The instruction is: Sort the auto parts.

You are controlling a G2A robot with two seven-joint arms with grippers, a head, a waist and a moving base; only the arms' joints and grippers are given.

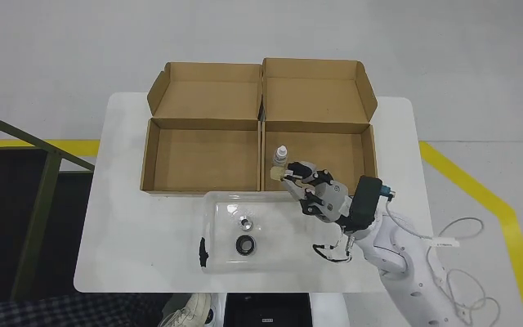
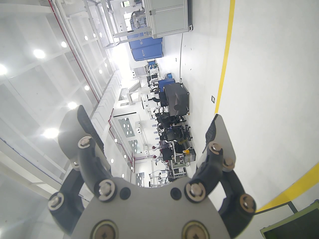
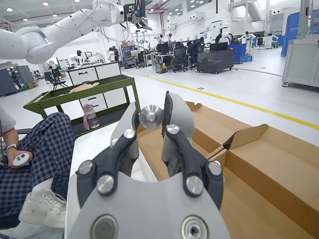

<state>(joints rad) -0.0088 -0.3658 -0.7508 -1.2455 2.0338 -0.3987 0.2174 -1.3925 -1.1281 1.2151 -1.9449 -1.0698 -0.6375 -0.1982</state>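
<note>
Auto parts sit on a big white desk. Two brown cardboard boxes, the left box and the right box, lie open at 12 o'clock. A clear plastic tray lies at 6 o'clock. The right arm points in from 5 o'clock. The right end effector squeezes a shiny round metal disc by the right box's near edge. The left end effector is high up, spread wide, holding nothing. A black ring lies in the tray.
</note>
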